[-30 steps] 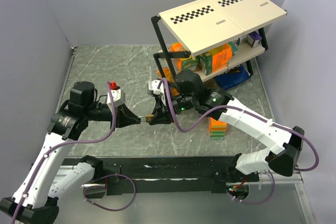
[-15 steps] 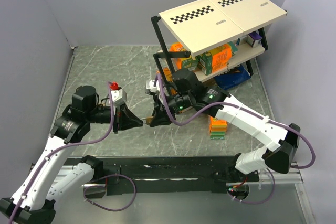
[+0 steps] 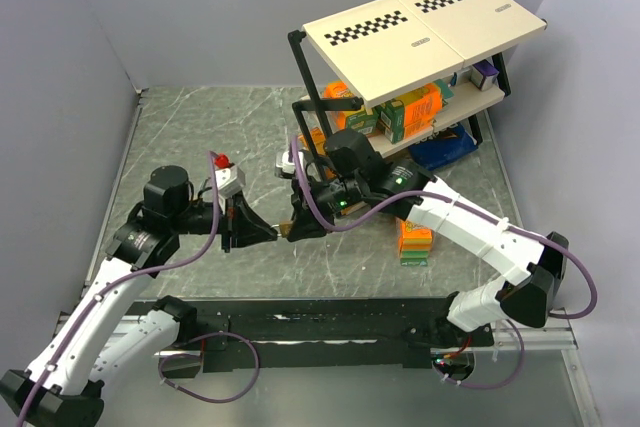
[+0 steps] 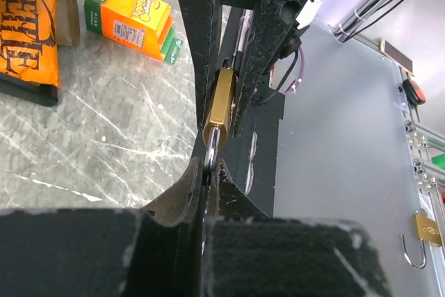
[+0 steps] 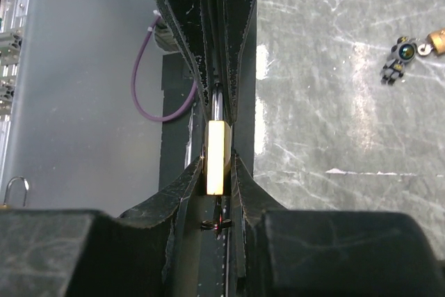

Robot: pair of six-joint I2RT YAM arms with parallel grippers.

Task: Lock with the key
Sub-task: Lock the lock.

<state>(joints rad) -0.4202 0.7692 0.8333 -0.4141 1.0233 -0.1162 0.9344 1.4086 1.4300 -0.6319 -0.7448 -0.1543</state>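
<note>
**Now the thin silver metal key (image 4: pixel 211 149) sits in the small rectangular brass padlock (image 4: pixel 222 102)**

Our right claw (image 5: pixel 217 161) grips the padlock, pinched flat between its narrow-set fingers. Directly ahead of it, our left claw (image 4: pixel 211 168) is closed tight on the shackle, which enters the padlock's end.

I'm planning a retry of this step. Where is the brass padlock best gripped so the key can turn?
Clamp the brass padlock across its two broad flat faces, coming from the end opposite the shackle, as the right gripper does. Those faces sit flush in the jaws, and the shackle end is left bare for the left gripper.
</note>
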